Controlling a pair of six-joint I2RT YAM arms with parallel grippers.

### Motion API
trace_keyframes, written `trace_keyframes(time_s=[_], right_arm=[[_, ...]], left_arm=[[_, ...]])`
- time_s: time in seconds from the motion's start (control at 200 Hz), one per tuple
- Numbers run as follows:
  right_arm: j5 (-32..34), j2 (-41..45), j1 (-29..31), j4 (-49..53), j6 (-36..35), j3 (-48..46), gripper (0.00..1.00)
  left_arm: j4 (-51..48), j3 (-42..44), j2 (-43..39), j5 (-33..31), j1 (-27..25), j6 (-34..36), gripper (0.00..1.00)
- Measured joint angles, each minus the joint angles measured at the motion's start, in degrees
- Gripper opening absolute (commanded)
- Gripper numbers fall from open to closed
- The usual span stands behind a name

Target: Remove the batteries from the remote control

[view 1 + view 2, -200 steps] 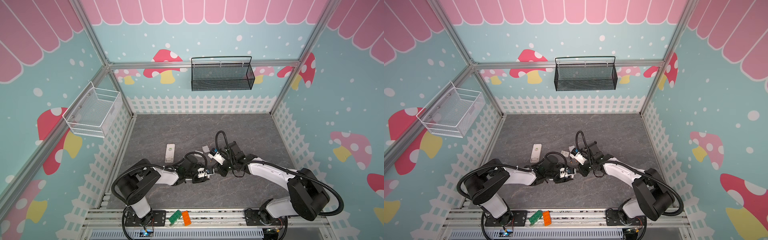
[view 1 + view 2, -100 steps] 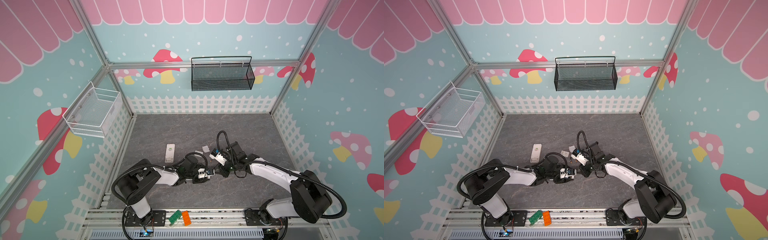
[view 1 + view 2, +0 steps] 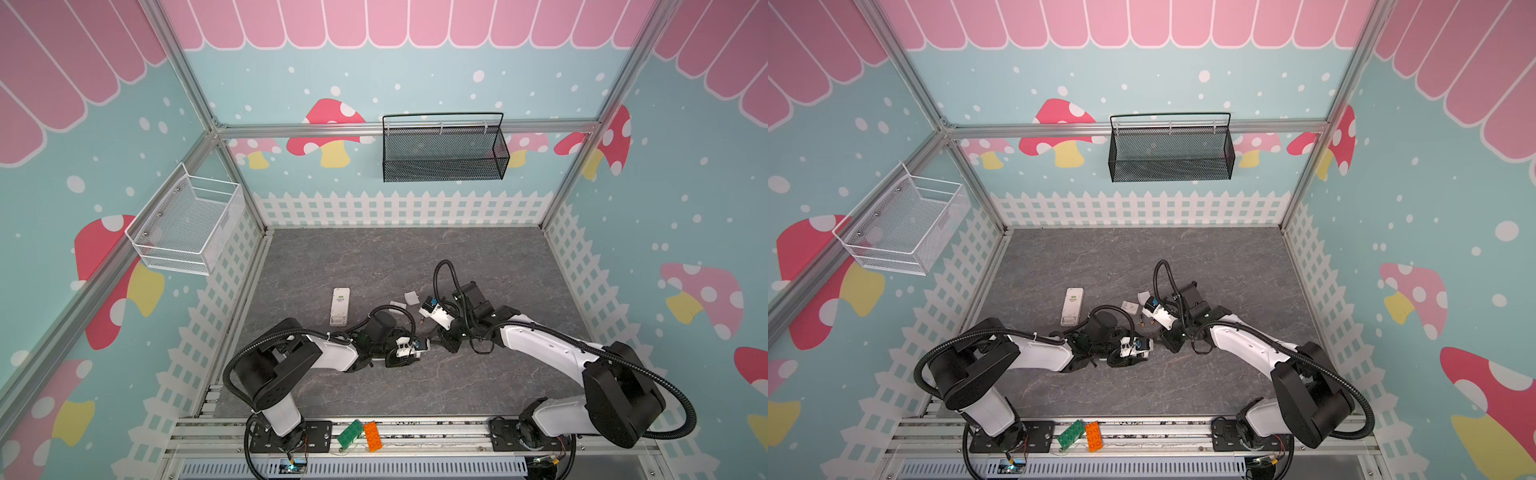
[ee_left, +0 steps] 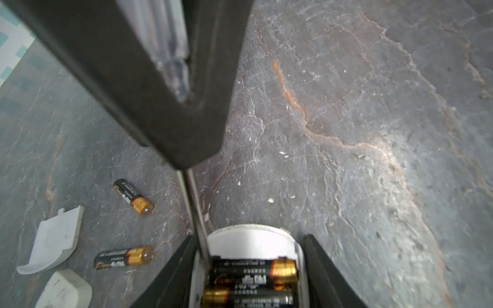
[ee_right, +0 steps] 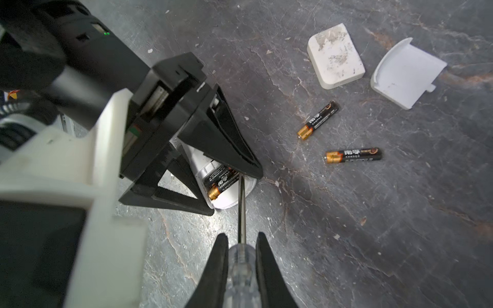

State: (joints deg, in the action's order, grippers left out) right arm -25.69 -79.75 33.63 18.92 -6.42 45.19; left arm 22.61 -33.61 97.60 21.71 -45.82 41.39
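My left gripper point(image 4: 250, 240) is shut on a white remote control point(image 4: 248, 232) whose compartment lies open. Two black and gold batteries point(image 4: 253, 272) sit side by side inside it. My right gripper point(image 5: 242, 237) is shut on a clear-handled screwdriver point(image 5: 241, 266). The screwdriver's thin shaft point(image 5: 242, 210) reaches to the compartment's edge beside the batteries point(image 5: 221, 181). Two more batteries point(image 5: 318, 120) point(image 5: 353, 155) lie loose on the grey floor. In both top views the left gripper point(image 3: 417, 349) point(image 3: 1144, 347) and the right gripper point(image 3: 442, 343) point(image 3: 1167, 343) meet low at the floor's middle.
Two white battery covers point(image 5: 336, 56) point(image 5: 405, 72) lie near the loose batteries. A second white remote point(image 3: 340, 306) rests to the left. A black basket point(image 3: 444, 153) and a white basket point(image 3: 187, 224) hang on the walls. Green point(image 3: 350, 432) and orange point(image 3: 372, 436) bricks sit on the front rail.
The right arm has shifted very slightly by the remote. Both grips are unchanged.
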Motion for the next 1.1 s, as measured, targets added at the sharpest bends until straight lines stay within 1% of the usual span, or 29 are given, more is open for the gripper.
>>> trace_keyframes(time_s=[0.27,0.47,0.67,0.866,1.101], right_arm=[[3.45,-0.50,1.75,1.38,0.11,1.46,0.00],[3.63,-0.66,2.12,1.44,0.37,1.51,0.00],[1.75,-2.21,1.84,1.49,1.46,2.36,0.00],[-1.57,-4.02,0.55,2.49,1.77,3.85,0.00],[-9.20,-4.72,-0.02,4.76,1.77,4.20,0.00]], left_arm=[[0.07,0.11,0.00,-0.11,0.07,-0.63,0.48],[0.04,0.13,0.00,-0.13,0.07,-0.76,0.48],[0.00,0.28,0.00,-0.11,0.31,-2.19,0.48],[0.00,0.44,-0.13,-0.11,0.37,-2.43,0.48],[0.61,0.57,-0.22,-0.04,-0.09,-0.20,0.48]])
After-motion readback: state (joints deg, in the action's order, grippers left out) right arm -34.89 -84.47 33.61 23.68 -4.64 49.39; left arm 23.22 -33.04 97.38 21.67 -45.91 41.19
